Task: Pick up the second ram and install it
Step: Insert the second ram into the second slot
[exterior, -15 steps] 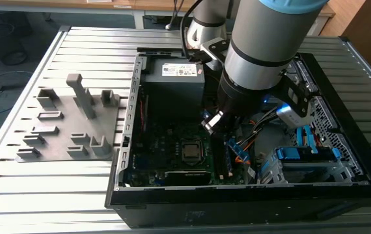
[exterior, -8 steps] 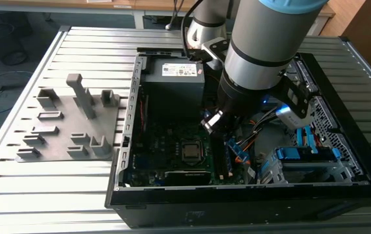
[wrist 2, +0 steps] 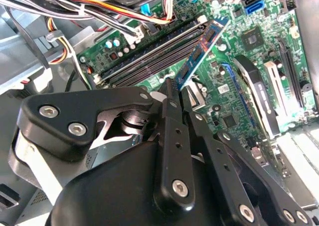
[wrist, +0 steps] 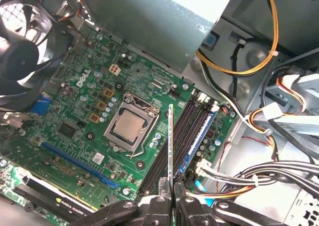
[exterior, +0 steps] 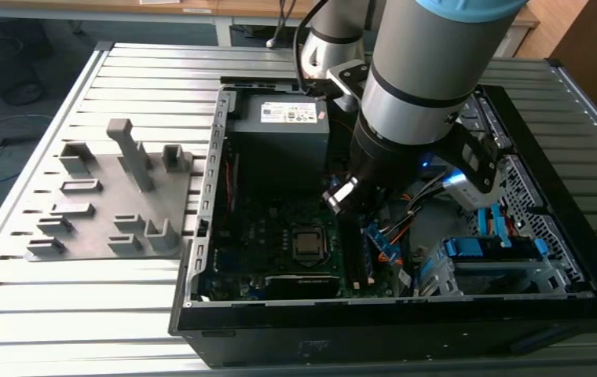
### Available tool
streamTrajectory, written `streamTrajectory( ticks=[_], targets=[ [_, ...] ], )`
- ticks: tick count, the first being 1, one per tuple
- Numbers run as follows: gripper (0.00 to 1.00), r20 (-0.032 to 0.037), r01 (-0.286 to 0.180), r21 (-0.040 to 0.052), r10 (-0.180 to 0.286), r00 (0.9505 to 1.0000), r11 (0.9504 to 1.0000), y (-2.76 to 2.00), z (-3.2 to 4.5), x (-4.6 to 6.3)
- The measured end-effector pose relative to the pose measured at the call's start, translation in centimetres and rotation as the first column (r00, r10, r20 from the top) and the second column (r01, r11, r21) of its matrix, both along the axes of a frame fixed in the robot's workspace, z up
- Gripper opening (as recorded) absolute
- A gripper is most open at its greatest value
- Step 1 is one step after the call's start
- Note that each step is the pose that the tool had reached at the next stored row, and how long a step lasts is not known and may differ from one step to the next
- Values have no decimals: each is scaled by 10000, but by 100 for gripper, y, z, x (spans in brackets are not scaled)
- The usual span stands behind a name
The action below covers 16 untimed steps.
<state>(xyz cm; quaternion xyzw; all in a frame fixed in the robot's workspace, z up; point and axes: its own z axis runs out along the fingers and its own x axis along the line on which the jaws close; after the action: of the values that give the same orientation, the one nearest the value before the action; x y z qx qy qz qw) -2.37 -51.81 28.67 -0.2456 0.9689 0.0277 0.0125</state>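
The second ram is a thin blue-green stick with dark chips, and my gripper is shut on one of its ends. In the first wrist view the ram shows edge-on, rising from between the gripper's two black fingers. It hangs above the motherboard, over the row of long memory slots beside the CPU socket, apart from them. In the exterior view the gripper reaches down into the open computer case.
Bundles of cables lie close beside the slots. A black fan, the grey power supply and a graphics card surround the board. A grey fixture tray lies on the slatted table at the exterior view's left.
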Motion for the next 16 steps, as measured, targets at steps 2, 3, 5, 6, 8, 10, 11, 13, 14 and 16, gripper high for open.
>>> streamTrajectory(
  ticks=[2, 3, 5, 6, 8, 10, 11, 13, 14, 16],
  targets=[
    [14, 0, 95, -1, -95, 10000, 10000, 0, 0, 0],
    [14, 0, 141, -1, -141, 9999, 9999, 0, 0, 0],
    [14, 0, 229, -1, -229, 9997, 9997, 0, 0, 0],
    [14, 0, 273, 0, -273, 9996, 9996, 0, 0, 0],
    [14, 0, 361, 0, -361, 9993, 9993, 0, 0, 0],
    [14, 0, 441, 0, -441, 9990, 9990, 0, 0, 0],
    [14, 0, 479, 0, -479, 9989, 9989, 0, -1, 0],
    [14, 0, 556, -1, -556, 9985, 9985, 0, 0, 0],
    [14, 0, 596, -1, -596, 9982, 9982, 0, 0, 0],
    [14, 0, 685, 0, -685, 9977, 9977, 0, -1, 0]
  ],
)
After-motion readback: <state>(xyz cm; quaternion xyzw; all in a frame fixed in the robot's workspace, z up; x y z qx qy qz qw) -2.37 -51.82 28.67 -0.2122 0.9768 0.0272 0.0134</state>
